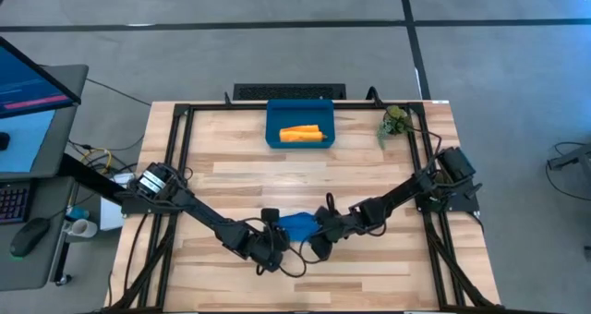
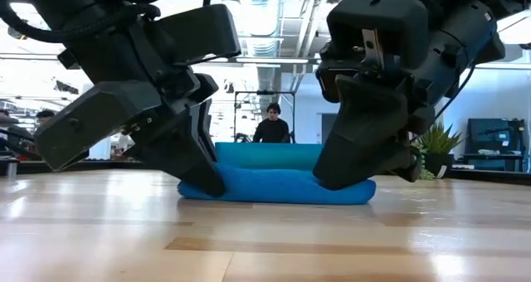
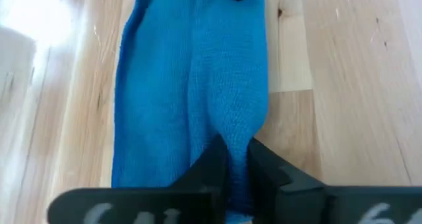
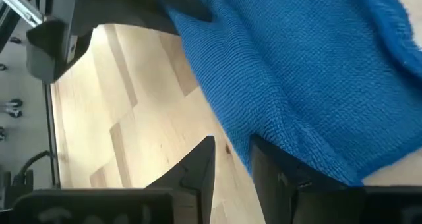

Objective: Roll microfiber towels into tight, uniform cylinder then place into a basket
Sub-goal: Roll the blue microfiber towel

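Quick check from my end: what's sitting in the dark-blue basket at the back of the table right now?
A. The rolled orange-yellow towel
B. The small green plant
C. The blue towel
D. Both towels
A: the basket holds only the rolled orange-yellow towel, while the blue towel lies on the table between the left gripper and right gripper.
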Controlling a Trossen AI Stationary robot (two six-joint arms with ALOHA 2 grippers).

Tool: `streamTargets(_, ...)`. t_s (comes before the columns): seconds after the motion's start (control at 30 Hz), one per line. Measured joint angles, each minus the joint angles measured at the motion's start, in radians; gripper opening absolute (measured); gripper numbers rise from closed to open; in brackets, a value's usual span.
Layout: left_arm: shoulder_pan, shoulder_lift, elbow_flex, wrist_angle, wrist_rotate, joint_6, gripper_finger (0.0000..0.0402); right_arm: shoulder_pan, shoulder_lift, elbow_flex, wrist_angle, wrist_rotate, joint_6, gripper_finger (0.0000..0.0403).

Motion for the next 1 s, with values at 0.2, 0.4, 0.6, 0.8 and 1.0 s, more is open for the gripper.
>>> streamTargets(0.2, 0.011, -0.002, 0.0, 0.0, 0.045, 0.003, 0.0032, 0.009, 0.0, 0.0, 0.007, -0.001, -0.069, 0.0129)
streamTargets(0.4, 0.013, -0.002, 0.0, -0.006, 0.061, 0.006, 0.002, 0.004, -0.009, -0.001, 0.044, -0.09, -0.156, 0.0167)
streamTargets(0.6, 0.016, -0.004, 0.0, -0.009, 0.094, 0.008, 0.0016, -0.002, -0.097, -0.002, 0.004, -0.19, -0.291, 0.0176)
streamTargets(0.8, 0.017, -0.016, -0.001, 0.011, 0.144, -0.037, 0.0025, 0.086, -0.245, -0.001, -0.052, -0.131, -0.588, 0.0163)
streamTargets(1.0, 0.015, -0.038, -0.004, 0.039, 0.197, -0.045, 0.0017, 0.209, -0.243, 0.0, 0.018, 0.137, -0.845, 0.0153)
